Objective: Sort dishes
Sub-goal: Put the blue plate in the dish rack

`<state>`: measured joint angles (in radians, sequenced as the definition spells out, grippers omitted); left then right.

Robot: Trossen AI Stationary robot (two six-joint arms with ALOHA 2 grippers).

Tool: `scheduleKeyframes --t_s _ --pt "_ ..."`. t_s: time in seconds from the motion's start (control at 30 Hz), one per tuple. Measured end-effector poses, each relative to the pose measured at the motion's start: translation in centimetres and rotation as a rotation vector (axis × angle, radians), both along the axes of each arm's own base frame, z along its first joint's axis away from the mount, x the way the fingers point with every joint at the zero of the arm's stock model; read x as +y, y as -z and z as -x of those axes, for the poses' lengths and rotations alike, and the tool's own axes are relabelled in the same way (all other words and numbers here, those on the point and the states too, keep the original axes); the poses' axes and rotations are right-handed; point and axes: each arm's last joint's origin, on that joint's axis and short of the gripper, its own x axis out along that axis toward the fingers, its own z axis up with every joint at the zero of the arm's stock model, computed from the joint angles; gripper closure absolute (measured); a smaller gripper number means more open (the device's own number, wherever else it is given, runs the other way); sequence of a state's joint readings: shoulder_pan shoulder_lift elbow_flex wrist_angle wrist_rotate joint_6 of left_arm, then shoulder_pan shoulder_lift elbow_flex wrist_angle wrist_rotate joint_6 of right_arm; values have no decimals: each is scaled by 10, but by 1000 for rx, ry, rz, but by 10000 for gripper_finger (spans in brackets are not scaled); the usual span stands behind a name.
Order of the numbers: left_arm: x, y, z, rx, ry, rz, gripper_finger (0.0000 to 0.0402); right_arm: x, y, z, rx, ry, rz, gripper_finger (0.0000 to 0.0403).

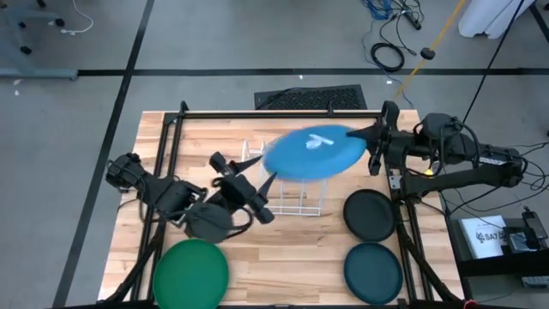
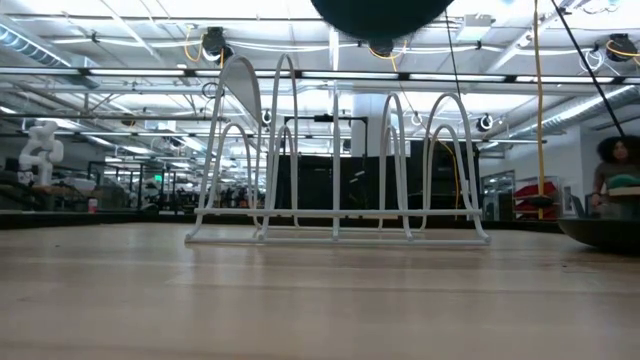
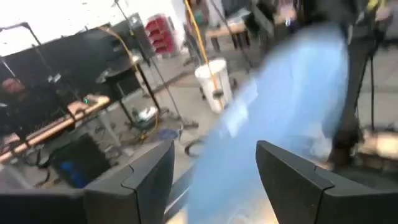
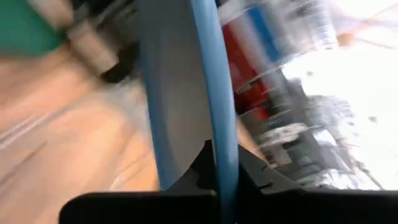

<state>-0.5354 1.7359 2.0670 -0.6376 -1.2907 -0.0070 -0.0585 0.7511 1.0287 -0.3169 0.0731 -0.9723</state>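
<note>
The bright blue plate (image 1: 309,153) hangs in the air over the white wire rack (image 1: 292,196), and my right gripper (image 1: 369,137) is shut on it at its right side. The plate shows blurred in the left wrist view (image 3: 286,106). My left gripper (image 1: 243,187) is open and empty, near the rack's left end, with the blue plate ahead of its fingers. The green plate (image 1: 190,273) lies flat at the near left. The black plate (image 1: 371,215) and the dark teal plate (image 1: 373,270) lie flat at the near right. My right gripper pinches the blue plate's rim (image 4: 222,134) between its two fingers, at the plate's right edge (image 1: 358,142). The fingers come about level from the table's right side. The plate is lifted clear above the rack and tilted.
The rack stands upright on the table's middle, with its wire loops showing in the low view (image 2: 335,160). The black plate's edge shows at the right of the low view (image 2: 600,232). Black frame rails (image 1: 257,114) run along the table's far, left and right sides.
</note>
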Motion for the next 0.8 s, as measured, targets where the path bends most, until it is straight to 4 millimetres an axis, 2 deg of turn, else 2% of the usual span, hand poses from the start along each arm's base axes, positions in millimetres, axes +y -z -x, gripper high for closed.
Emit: scheduleKeyframes --t_s 0.03,0.13,0.23,0.3,0.53,0.67,0.8 --pt "-1 -6 4 -6 8 -9 166 0 3 -1 59 -7 20 400" --pt "-7 -21 12 -34 39 -28 166 2 -5 -4 122 -24 102 400" --pt "-16 -27 15 -23 70 -67 166 2 -17 -5 137 -15 141 400" --pt "-20 -30 17 -21 88 -88 166 2 -21 -12 152 -29 159 400" --pt "-19 -49 22 -58 18 -119 166 7 -17 -55 313 -110 309 400" --pt "-15 -56 30 -63 2 -119 166 11 -9 -86 423 -133 357 400" --pt "-8 -63 39 -76 -9 -106 172 15 -9 -101 465 -124 428 400"
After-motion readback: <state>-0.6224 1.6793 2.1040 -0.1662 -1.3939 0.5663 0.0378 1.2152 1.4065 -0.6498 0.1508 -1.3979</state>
